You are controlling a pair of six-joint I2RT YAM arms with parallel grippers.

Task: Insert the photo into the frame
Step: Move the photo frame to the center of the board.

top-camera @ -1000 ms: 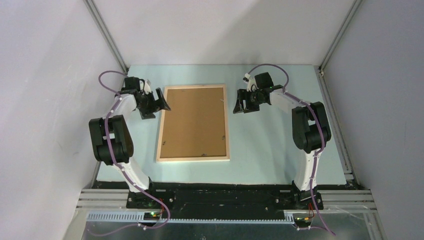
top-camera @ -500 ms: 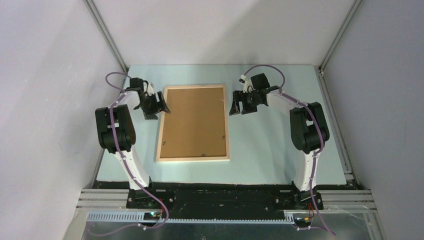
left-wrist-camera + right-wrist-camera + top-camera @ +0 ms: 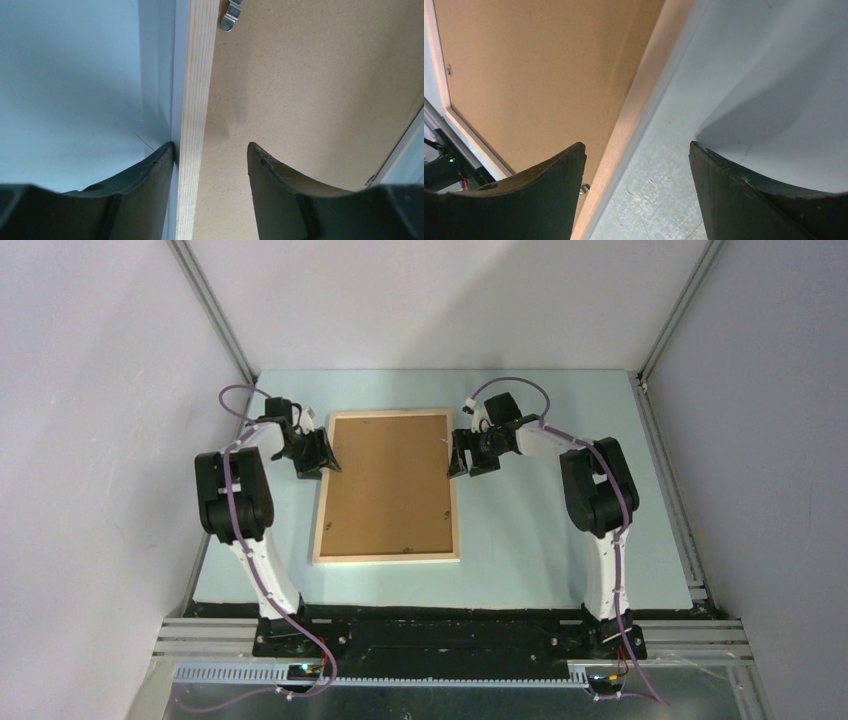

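Observation:
The frame [image 3: 321,502] lies flat mid-table, pale wood side up, with the brown backing board [image 3: 388,483] set in it. The photo is hidden. My left gripper [image 3: 322,456] is open astride the frame's left rail near its far corner; in the left wrist view the rail [image 3: 196,120] runs between the fingers [image 3: 150,190], close to the left one. My right gripper [image 3: 459,460] is open astride the frame's right rail near its far corner; in the right wrist view the rail [image 3: 639,107] passes between the fingers [image 3: 551,190].
A metal clip [image 3: 231,16] sits on the backing board near the left rail. Another small clip [image 3: 584,189] shows by the right rail. Grey enclosure walls and aluminium posts [image 3: 210,310] bound the blue table [image 3: 540,530].
The left gripper has moved down at the frame's left rail, the right one leftward to the right rail. The frame has not moved.

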